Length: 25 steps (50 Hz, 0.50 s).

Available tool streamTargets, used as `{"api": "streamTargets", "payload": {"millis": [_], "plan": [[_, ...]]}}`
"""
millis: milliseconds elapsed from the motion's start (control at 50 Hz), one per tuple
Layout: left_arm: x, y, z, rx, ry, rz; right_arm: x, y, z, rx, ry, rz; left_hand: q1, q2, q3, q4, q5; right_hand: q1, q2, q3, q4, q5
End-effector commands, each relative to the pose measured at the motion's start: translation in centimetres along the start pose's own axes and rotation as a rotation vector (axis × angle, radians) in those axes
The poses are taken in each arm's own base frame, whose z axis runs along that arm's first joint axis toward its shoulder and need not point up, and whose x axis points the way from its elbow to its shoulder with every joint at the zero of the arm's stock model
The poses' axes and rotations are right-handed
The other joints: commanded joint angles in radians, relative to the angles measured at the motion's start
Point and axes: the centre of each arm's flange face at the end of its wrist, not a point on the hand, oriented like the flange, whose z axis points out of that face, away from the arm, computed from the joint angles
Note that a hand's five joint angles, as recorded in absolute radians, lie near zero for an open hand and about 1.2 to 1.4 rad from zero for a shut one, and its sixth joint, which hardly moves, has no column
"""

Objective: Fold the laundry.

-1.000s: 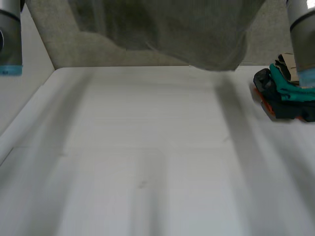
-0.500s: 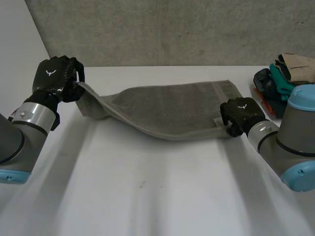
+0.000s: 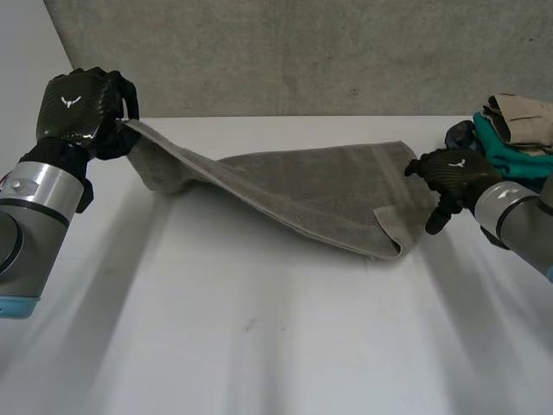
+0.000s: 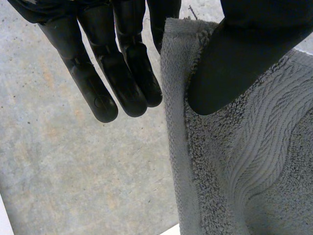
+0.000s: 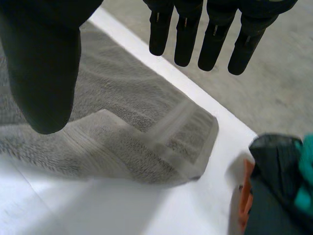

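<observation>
Towel (image 3: 311, 190) lies stretched across your white table (image 3: 259, 346). Your left hand (image 3: 78, 108) pinches one corner of it, lifted off the surface. Your right hand (image 3: 449, 171) hovers just beside the towel's other end, fingers spread. You have a clothes pile (image 3: 505, 130) beyond that end.

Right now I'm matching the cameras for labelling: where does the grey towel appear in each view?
Head view: grey towel across the far middle of the table, one corner lifted by the left hand.
Left wrist view: towel pinched under the thumb, beside the fingers.
Right wrist view: towel lying beneath the open right hand.
Shared landmark: clothes pile, head and right wrist views, past the towel's end.
</observation>
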Motion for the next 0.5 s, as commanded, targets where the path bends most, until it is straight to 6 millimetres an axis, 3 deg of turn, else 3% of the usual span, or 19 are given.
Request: {"api": "streamTargets", "payload": {"millis": [20,140,280,400,480,500], "plan": [[0.2,0.5,-0.6,-0.022,0.004,-0.005,-0.5,-0.5,2.6,0.053,-0.089,-0.204,0.227,0.197,0.201,0.195,0.241,0.049,0.037,0.043,0.064,0.08],[0.3,1.0,-1.0,-0.04,0.002,-0.009,-1.3,0.8,6.0,0.06,-0.167,-0.202,0.227,0.197,0.201,0.195,0.241,0.104,0.093,0.098,0.12,0.136],[0.0,1.2,-1.0,-0.045,-0.006,-0.007,-2.7,3.6,8.2,-0.022,-0.25,-0.24,0.227,0.197,0.201,0.195,0.241,0.11,0.099,0.104,0.126,0.142],[-0.1,1.2,-1.0,-0.044,-0.008,-0.006,-2.7,4.5,9.1,-0.029,-0.244,-0.267,0.227,0.197,0.201,0.195,0.241,0.151,0.14,0.145,0.167,0.183],[-0.1,1.3,-1.0,-0.047,-0.008,-0.007,-2.7,4.6,9.4,-0.026,-0.239,-0.269,0.227,0.197,0.201,0.195,0.241,0.512,0.5,0.506,0.527,0.543],[-0.1,1.3,-1.0,-0.047,-0.006,-0.007,-2.7,4.7,9.4,-0.027,-0.239,-0.269,0.227,0.197,0.201,0.195,0.241,0.797,0.786,0.791,0.813,0.829]]}}
